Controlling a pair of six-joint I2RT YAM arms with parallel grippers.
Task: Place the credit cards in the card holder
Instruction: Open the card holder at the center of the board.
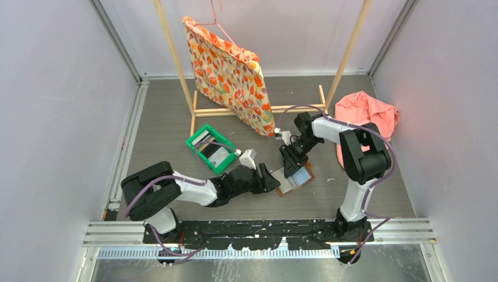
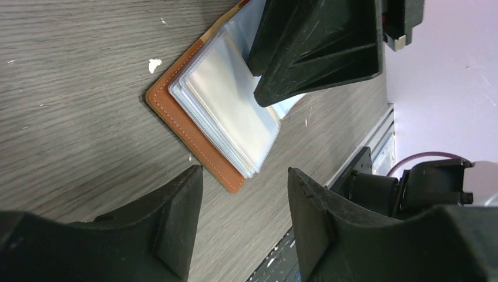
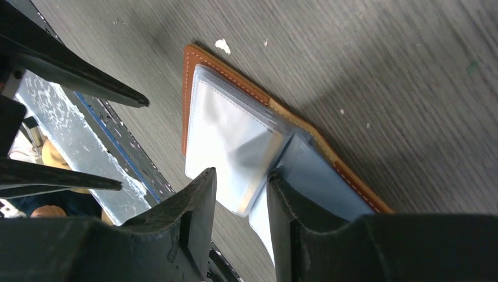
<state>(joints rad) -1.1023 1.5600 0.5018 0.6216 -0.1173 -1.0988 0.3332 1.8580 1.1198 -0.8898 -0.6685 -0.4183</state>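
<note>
Just over card holder, right pincer.

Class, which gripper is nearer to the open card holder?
Right. The right gripper is down on the card holder, its jaws either side of the clear sleeves' edge. The left gripper sits beside the holder's edge, apart from it.

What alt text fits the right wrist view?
An open brown leather card holder with clear plastic sleeves lies on a grey wood-grain table. The right gripper is close above it, jaws apart on either side of the sleeves' near corner.
</note>
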